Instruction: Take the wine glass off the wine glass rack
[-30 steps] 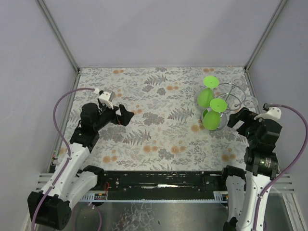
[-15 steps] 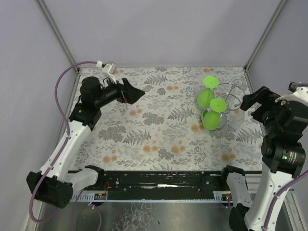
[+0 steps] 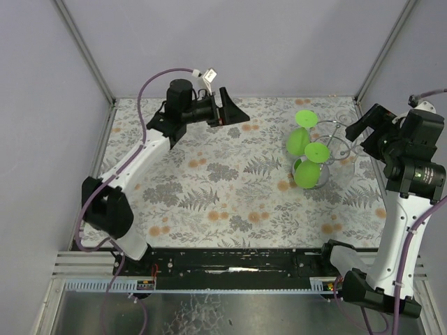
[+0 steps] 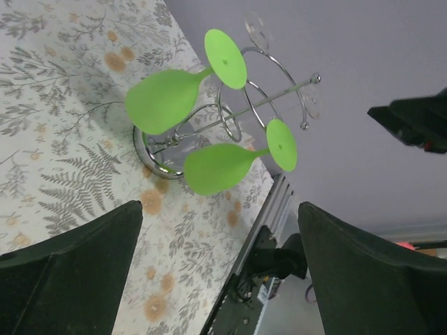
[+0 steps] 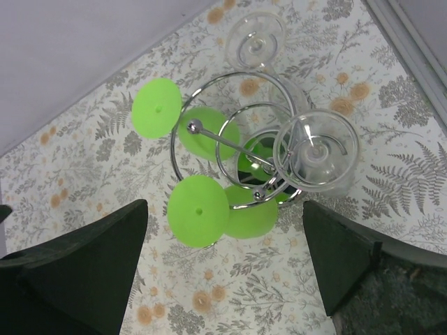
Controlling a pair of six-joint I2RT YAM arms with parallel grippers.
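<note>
The wine glass rack (image 3: 328, 139), a silver wire stand, is at the table's far right. Two green wine glasses (image 3: 299, 142) (image 3: 306, 174) hang upside down on its left side. Two clear glasses (image 3: 347, 144) hang on its right side. In the right wrist view I look down on the rack (image 5: 213, 135), the green glasses (image 5: 198, 209) and a clear glass (image 5: 316, 150). My right gripper (image 3: 369, 132) (image 5: 223, 206) is open above the rack, touching nothing. My left gripper (image 3: 234, 115) (image 4: 218, 209) is open, raised at the far middle, pointing at the rack (image 4: 265, 101) from a distance.
Purple walls with metal corner posts (image 3: 377, 52) stand close behind and beside the rack. The floral tablecloth (image 3: 223, 188) covers the table. A black rail (image 3: 230, 262) runs along the near edge.
Both arms rose. My left gripper swung from the table's left to the far middle, toward the rack. My right gripper lifted and moved back, above the rack's right side.
</note>
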